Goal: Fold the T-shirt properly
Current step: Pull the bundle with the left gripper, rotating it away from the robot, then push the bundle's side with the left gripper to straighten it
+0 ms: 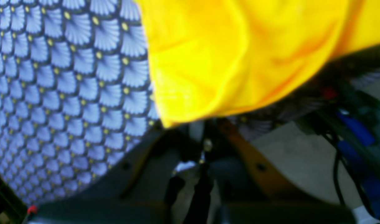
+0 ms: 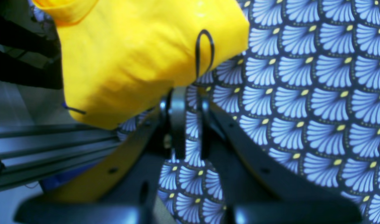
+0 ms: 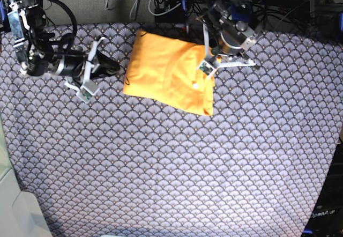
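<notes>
Folded into a rough rectangle, the plain yellow-orange cotton T-shirt (image 3: 170,72) lies in the upper middle of the base view on the surface covered with blue fan-patterned cloth (image 3: 171,162). We see the left hand (image 3: 210,59) at the shirt's right edge with its jaws fully closed, though we cannot tell whether it pinches any fabric. The right hand (image 3: 117,65), at upper left just beside the shirt's left edge, stands slightly parted and holds nothing.
</notes>
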Controlling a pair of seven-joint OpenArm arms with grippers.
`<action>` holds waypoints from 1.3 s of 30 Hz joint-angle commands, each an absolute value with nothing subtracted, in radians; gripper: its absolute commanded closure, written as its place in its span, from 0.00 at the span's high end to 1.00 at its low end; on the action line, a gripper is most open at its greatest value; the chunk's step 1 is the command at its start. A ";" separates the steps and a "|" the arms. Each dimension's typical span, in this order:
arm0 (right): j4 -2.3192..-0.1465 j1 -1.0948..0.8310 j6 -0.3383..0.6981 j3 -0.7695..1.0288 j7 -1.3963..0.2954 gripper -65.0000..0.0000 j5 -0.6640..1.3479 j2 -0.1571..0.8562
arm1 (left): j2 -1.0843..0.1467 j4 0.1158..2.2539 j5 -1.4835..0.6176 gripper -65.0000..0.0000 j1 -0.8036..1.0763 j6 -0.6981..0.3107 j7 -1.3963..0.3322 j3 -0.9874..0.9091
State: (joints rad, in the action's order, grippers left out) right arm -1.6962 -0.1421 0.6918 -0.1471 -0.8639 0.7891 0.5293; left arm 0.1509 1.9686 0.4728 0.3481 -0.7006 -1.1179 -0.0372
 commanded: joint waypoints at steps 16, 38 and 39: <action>-1.713 -0.140 0.698 -0.139 -0.852 0.07 0.806 0.544 | 0.157 1.744 0.466 0.00 0.160 -0.698 -1.049 -0.033; -1.735 -0.242 0.698 -0.197 -0.845 0.07 0.805 0.492 | 0.157 1.308 0.013 0.00 -0.249 -0.698 -0.935 -0.099; -1.745 -0.254 0.698 -0.199 -0.845 0.07 0.805 0.493 | 0.157 1.303 0.004 0.00 -0.266 -0.698 -0.932 -0.099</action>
State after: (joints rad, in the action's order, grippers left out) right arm -1.7267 -0.2584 0.6918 -0.2058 -0.8635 0.7856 0.4793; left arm 0.1501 1.2896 0.0200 -0.2413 -0.6926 -0.9512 -0.1020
